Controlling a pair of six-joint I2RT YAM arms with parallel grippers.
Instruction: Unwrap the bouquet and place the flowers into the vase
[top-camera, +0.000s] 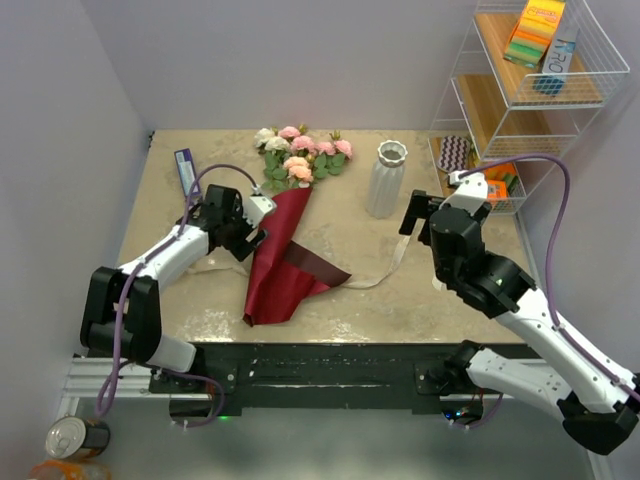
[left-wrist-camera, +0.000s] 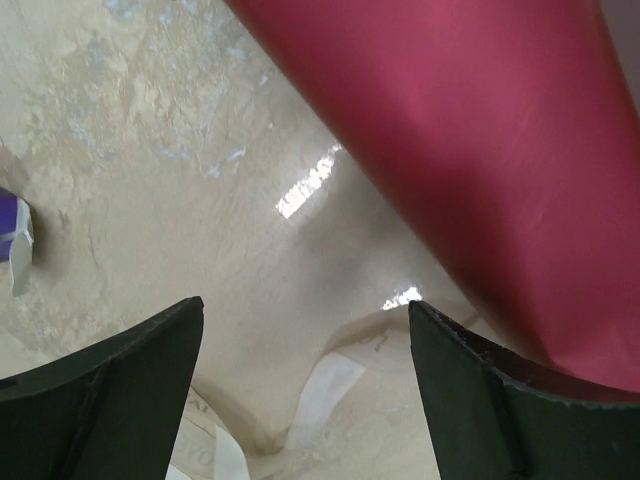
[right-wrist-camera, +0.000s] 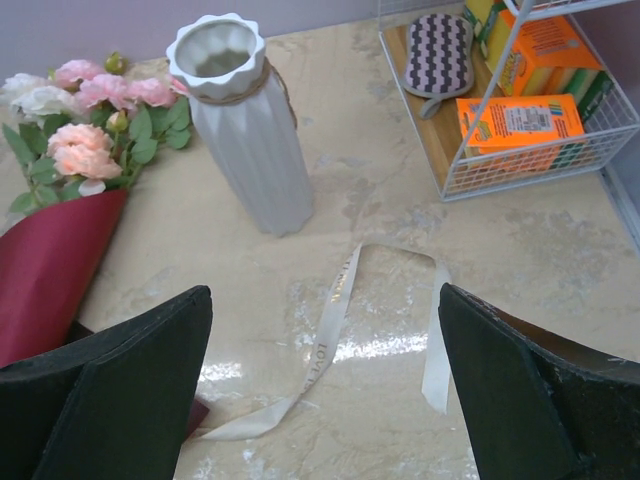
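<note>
Top view first: the bouquet (top-camera: 288, 215) lies flat on the mottled beige stone-look table (top-camera: 190, 300). Its pink, peach and cream flowers (top-camera: 300, 155) fan toward twelve o'clock, and its smooth dark red paper cone (top-camera: 280, 265) narrows toward seven o'clock, one flap folded open on the three o'clock side. The small white ribbed ceramic vase (top-camera: 385, 180) stands upright at two o'clock from the cone, apart from it. A loose beige ribbon (top-camera: 385, 268) trails across the table from the flap toward the right gripper (top-camera: 410, 215). The left gripper (top-camera: 255, 238) sits right at the cone's nine o'clock edge. A flat purple box (top-camera: 185, 170) lies at the table's ten o'clock, and a white wire rack (top-camera: 520, 100) stands at two o'clock. Left wrist view now: the left gripper (left-wrist-camera: 303, 305) has its black fingers spread wide with nothing between them but glossy tabletop and a curl of ribbon (left-wrist-camera: 330, 380), and the matte red paper fills the two o'clock corner beside one finger. Over to the right wrist view: the right gripper (right-wrist-camera: 325, 290) is spread wide too, holding nothing, with the ribbon looping on the table between its fingers. The scallop-rimmed vase stands at eleven o'clock, a twine band round its neck. The blooms lie at ten o'clock, and a striped sponge (right-wrist-camera: 440, 50) and orange packs (right-wrist-camera: 520, 125) sit in the rack.
</note>
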